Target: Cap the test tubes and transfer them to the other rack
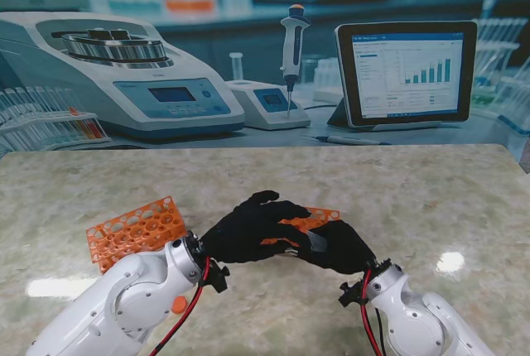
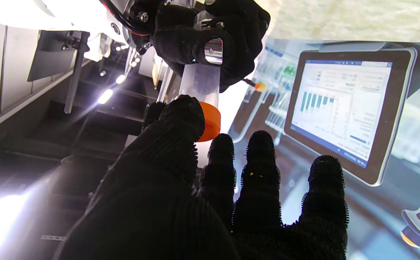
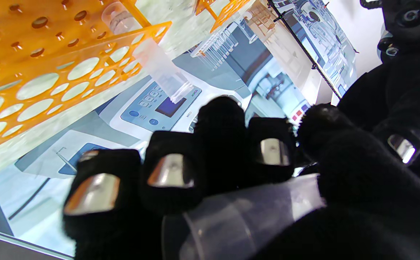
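My two black-gloved hands meet over the middle of the table. My right hand [image 1: 335, 246] is shut around a clear test tube [image 3: 246, 216], also visible as the tube [image 2: 201, 81] in the left wrist view. My left hand [image 1: 244, 232] touches an orange cap [image 2: 210, 121] at the tube's open end, thumb [image 2: 175, 126] on the cap and the other fingers spread. One orange rack [image 1: 137, 228] lies to the left of the hands. A second orange rack [image 1: 321, 216] shows just behind them; in the right wrist view this rack [image 3: 51, 54] holds another clear tube [image 3: 152, 57].
Beyond the far table edge is a lab backdrop with a centrifuge [image 1: 124, 66], a pipette [image 1: 292, 50] and a tablet [image 1: 406, 70]. Marbled table top [image 1: 447, 199] stretches to the right of the hands.
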`<action>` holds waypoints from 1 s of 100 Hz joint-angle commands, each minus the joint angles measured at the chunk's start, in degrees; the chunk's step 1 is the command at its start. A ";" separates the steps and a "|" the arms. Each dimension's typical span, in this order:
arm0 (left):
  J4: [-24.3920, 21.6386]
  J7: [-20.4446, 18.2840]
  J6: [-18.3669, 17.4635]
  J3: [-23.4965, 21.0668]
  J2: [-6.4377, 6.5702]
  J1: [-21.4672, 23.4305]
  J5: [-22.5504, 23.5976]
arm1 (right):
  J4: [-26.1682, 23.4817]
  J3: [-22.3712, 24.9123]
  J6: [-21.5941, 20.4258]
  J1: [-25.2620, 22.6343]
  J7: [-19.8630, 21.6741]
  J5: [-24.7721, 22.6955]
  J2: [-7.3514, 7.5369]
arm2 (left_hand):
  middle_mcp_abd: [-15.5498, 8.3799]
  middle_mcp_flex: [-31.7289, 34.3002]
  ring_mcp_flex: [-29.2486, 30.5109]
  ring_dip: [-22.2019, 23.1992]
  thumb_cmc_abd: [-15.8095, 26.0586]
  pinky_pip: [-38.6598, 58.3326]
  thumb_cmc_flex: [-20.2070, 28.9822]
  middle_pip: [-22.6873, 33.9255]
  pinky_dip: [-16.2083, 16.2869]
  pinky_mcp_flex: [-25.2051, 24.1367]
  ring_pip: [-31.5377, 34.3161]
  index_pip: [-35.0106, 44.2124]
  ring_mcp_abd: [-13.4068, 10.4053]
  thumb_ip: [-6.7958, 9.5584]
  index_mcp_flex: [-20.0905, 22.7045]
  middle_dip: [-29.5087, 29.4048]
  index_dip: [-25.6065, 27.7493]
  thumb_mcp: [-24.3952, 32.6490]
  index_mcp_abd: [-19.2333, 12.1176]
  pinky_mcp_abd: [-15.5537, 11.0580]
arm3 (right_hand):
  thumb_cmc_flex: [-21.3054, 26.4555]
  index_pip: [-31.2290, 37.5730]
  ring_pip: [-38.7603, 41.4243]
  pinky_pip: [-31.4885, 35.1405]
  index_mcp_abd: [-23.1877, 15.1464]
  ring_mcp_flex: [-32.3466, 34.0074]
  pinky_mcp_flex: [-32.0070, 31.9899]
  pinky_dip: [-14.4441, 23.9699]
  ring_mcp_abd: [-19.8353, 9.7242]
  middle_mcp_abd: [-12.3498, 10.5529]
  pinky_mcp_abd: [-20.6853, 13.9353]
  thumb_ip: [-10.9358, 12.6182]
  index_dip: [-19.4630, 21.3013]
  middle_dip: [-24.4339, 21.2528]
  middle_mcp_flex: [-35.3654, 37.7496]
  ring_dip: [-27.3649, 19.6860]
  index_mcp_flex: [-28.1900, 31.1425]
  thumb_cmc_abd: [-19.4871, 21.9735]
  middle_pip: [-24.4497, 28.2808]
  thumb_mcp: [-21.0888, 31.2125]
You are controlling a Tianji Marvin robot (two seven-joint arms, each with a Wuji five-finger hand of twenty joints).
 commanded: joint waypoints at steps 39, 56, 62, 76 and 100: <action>-1.64 -0.64 1.09 -0.20 -0.11 0.39 -2.25 | -0.22 -0.31 0.06 -0.30 0.26 -0.02 -0.19 | -0.45 -4.08 -2.95 -0.55 10.02 -2.14 -4.34 -1.90 2.29 -1.62 -1.20 -11.01 -0.52 2.99 -3.93 -1.11 -4.65 -14.35 13.93 -0.64 | 1.84 0.10 6.49 1.28 -1.47 0.80 0.88 0.25 -3.45 0.25 0.70 -0.47 0.92 0.25 0.97 2.52 3.04 3.32 0.07 0.98; -1.78 -0.90 1.83 -0.29 -0.09 0.20 -2.33 | -0.26 -0.28 0.05 -0.32 0.24 -0.04 -0.19 | 0.00 -4.85 -3.47 -0.40 8.62 -2.39 -5.81 -1.88 2.42 -1.83 -1.23 -12.67 -0.82 3.13 -4.27 -0.78 -4.52 -15.16 18.58 -0.62 | 1.75 0.10 6.48 1.27 -1.47 0.80 0.88 0.25 -3.42 0.18 0.71 -0.48 0.92 0.24 0.94 2.51 3.04 3.29 0.07 0.93; -1.71 -0.93 2.22 -0.35 -0.08 0.11 -2.28 | -0.26 -0.29 0.06 -0.32 0.25 -0.02 -0.20 | 0.14 -5.27 -3.74 -0.36 7.90 -2.47 -6.48 -1.92 2.49 -1.94 -1.27 -12.93 -0.95 3.16 -4.73 -0.64 -4.15 -15.44 19.32 -0.52 | 1.84 0.10 6.47 1.27 -1.47 0.80 0.88 0.26 -3.37 0.30 0.71 -0.46 0.92 0.25 0.96 2.50 3.04 3.26 0.09 0.98; -1.42 -1.23 3.15 -0.45 -0.07 -0.13 -2.57 | -0.27 -0.29 0.06 -0.33 0.22 -0.02 -0.20 | 0.30 -6.01 -4.32 -0.01 5.68 -3.13 -9.60 -2.04 3.39 -2.13 -1.38 -13.85 -1.04 2.91 -5.67 0.17 -0.24 -14.35 20.29 -0.49 | 1.83 0.10 6.49 1.27 -1.47 0.81 0.88 0.26 -3.40 0.17 0.71 -0.46 0.92 0.25 0.96 2.50 3.04 3.25 0.09 0.98; -0.83 -1.97 3.82 -0.37 0.05 -0.52 -2.83 | -0.33 -0.21 0.02 -0.42 0.15 -0.05 -0.21 | 0.42 -6.69 -4.90 0.03 3.11 -3.57 -12.81 -1.93 3.52 -2.25 -1.49 -12.94 -0.98 2.41 -6.67 0.41 1.08 -15.64 20.70 -0.34 | 1.79 0.10 6.50 1.27 -1.47 0.80 0.88 0.27 -3.40 0.21 0.71 -0.47 0.92 0.24 0.91 2.49 3.04 3.31 0.08 0.96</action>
